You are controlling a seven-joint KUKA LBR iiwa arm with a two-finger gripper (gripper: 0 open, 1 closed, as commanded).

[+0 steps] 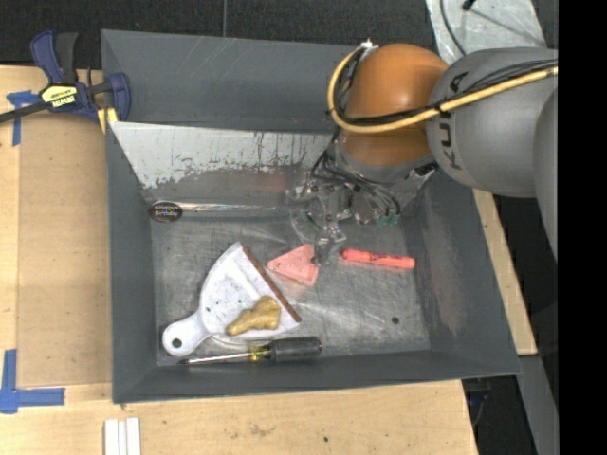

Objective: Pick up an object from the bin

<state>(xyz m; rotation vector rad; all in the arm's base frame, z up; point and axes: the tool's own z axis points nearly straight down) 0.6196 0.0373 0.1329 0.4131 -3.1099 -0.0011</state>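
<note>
My gripper (pixel 325 245) hangs below the orange cover over the middle of the bin, its fingertips pointing down just above the upper right corner of a pink wedge-shaped piece (pixel 294 267). To the right of the fingertips lies an orange-red stick (pixel 377 260) flat on the floor. The fingers look close together with nothing seen between them.
A white dustpan-shaped scoop (pixel 223 297) lies at the front left with a yellow lump (pixel 253 318) on it. A black-handled screwdriver (pixel 261 352) rests along the front wall. A long clear-handled tool with a dark round end (pixel 167 211) lies by the back wall.
</note>
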